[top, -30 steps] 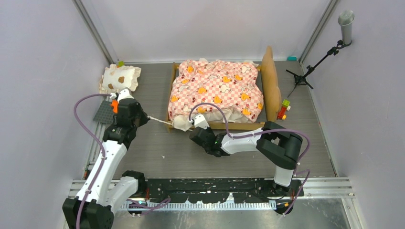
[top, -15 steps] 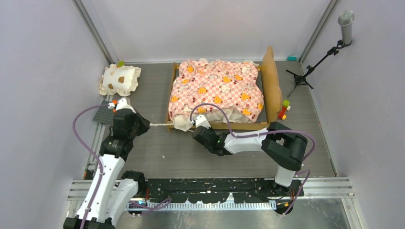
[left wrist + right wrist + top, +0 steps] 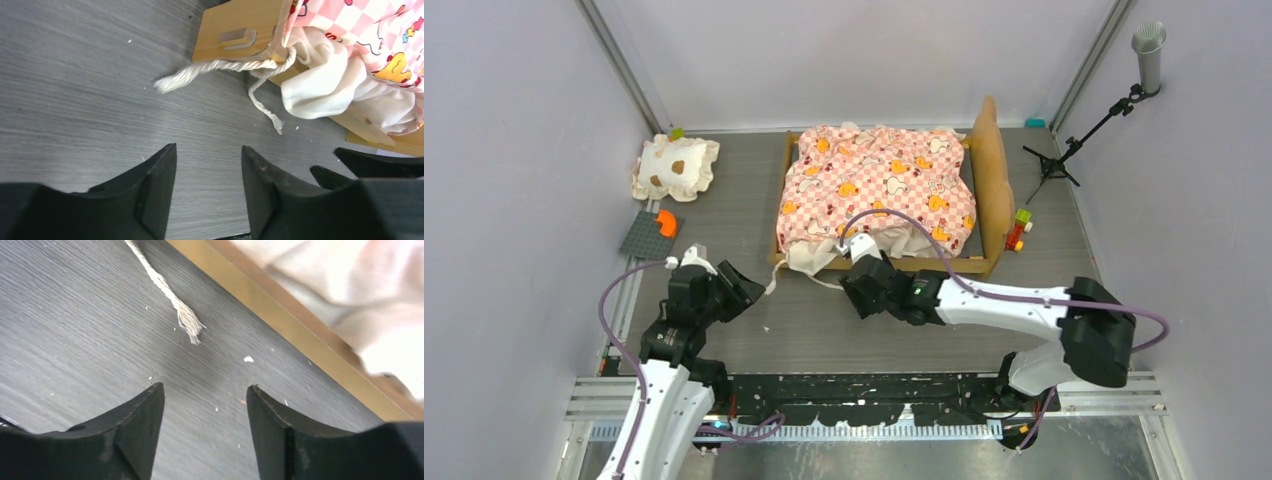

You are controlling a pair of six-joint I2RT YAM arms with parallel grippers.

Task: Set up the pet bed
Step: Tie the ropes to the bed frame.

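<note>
Grey wood-grain table (image 3: 744,215), seen from above, with the pet bed (image 3: 879,180) standing toward the back centre. Its light wooden frame has a wavy-topped headboard (image 3: 991,165) on the right. A pink checkered mattress printed with orange animals fills it, puffy and wrinkled, with a cream ruffle (image 3: 325,85) spilling over the near left corner.

A twisted white cotton rope (image 3: 215,66) is knotted at that corner beside a small metal bracket (image 3: 239,37). Its frayed ends lie loose on the table.

The left gripper (image 3: 208,150) hovers just short of the rope ends, black pointed jaws spread, holding nothing. The right gripper (image 3: 205,387) sits close to the front rail (image 3: 280,312), jaws also spread and empty, one frayed rope end just ahead of it.

Around the bed: a cream ruffled pillow (image 3: 676,166) with brown spots at the back left, a dark grey studded plate (image 3: 646,240) carrying an orange piece near it, and coloured toy blocks (image 3: 1018,229) right of the headboard. A microphone stand (image 3: 1084,130) is at the right wall.
</note>
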